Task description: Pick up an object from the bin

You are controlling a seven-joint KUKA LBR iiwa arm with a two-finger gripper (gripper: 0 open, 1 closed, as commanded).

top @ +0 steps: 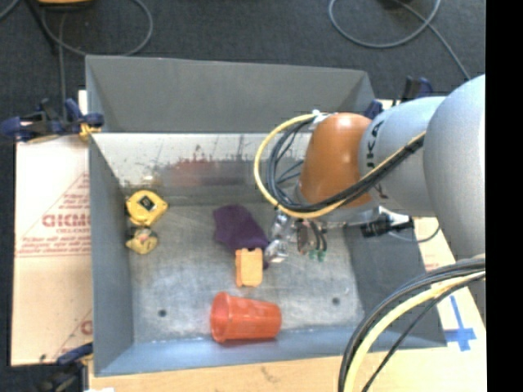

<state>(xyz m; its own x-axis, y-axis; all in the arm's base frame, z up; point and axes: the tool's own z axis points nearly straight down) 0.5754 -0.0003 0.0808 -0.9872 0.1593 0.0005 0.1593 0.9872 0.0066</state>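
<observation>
My gripper hangs low in the middle of the bin, under the arm's orange cover. Its fingertips stand right beside the upper right corner of a small orange-yellow block that lies flat on the bin floor. A crumpled purple cloth lies just left of the gripper, touching the block's top edge. Nothing shows between the fingers.
An orange-red cup lies on its side near the bin's front wall. A yellow tape measure and a small yellow toy sit by the left wall. The arm and its cables cover the bin's right part.
</observation>
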